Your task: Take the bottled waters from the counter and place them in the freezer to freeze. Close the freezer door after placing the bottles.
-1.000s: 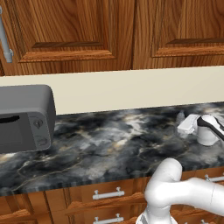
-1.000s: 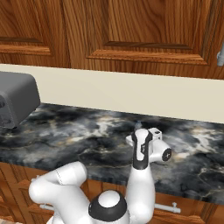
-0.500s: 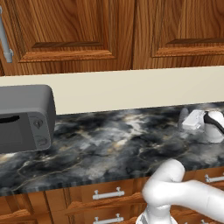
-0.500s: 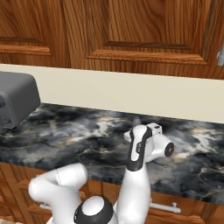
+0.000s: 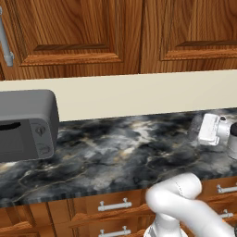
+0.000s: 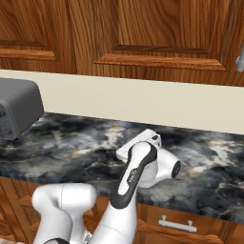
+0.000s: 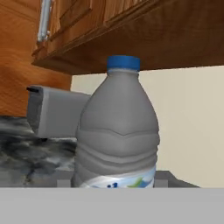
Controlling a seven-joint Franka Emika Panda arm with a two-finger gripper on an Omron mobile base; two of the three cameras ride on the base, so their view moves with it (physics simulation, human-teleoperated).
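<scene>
**Bottle right in front of the gripper, low over the counter**

Your gripper (image 5: 203,132) sits low over the right part of the counter (image 5: 115,148), its white hand pointing along the marble. From the hand camera you look straight at a water bottle (image 7: 117,131) — blue cap (image 7: 124,63) on top, whitish ribbed body, a printed label at its foot. It stands upright and is very close to the lens, centred where the fingers would be. The fingertips themselves are not visible past the bottle, so you cannot tell whether the jaws are clamped on it or merely standing on either side of it.

In the left base view a faint clear shape at the front of the hand may be that same bottle; it is too pale to be sure. In the right base view the hand (image 6: 143,147) rests near the middle of the counter, with the forearm rising from below.

Further out, a grey toaster (image 5: 25,125) stands at the left end of the counter, well apart from the hand. Behind runs a cream wall strip (image 5: 139,95), and above it hang wooden cabinets (image 5: 92,32) — one silver handle (image 5: 5,41) shows at the far left.
</scene>
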